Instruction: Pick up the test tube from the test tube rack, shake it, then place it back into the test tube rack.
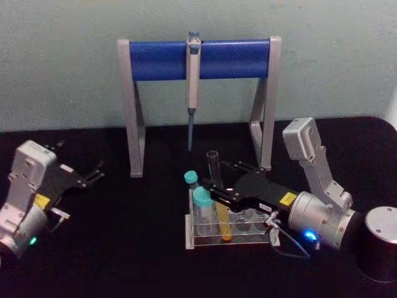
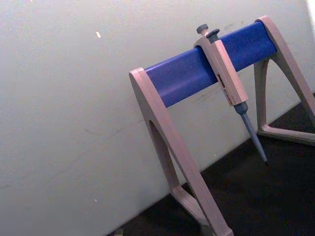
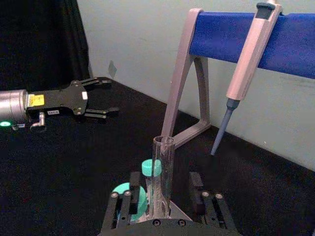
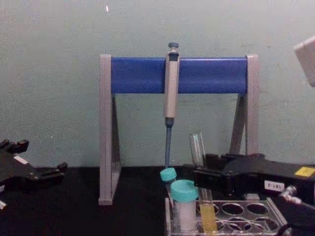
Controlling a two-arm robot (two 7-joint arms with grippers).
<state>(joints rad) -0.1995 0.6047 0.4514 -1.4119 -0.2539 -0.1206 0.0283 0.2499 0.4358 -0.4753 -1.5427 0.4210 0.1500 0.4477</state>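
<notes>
The test tube (image 1: 214,166) is a tall clear glass tube with yellow liquid at its bottom. It stands slightly tilted in a front hole of the low clear test tube rack (image 1: 249,240) on the black table. My right gripper (image 1: 214,188) reaches in from the right at the tube's mid height. In the right wrist view the test tube (image 3: 162,167) rises between the two fingers (image 3: 197,189) with a gap on each side, so the right gripper (image 3: 165,194) is open around it. My left gripper (image 1: 93,174) rests open at the far left.
A teal-capped white vial (image 1: 201,202) and a smaller teal-capped tube (image 1: 191,179) stand in the rack just left of the test tube. Behind the rack rises the grey-and-blue pipette stand (image 1: 155,60) with a hanging pipette (image 1: 193,74). A grey cylinder (image 1: 379,243) sits at the right edge.
</notes>
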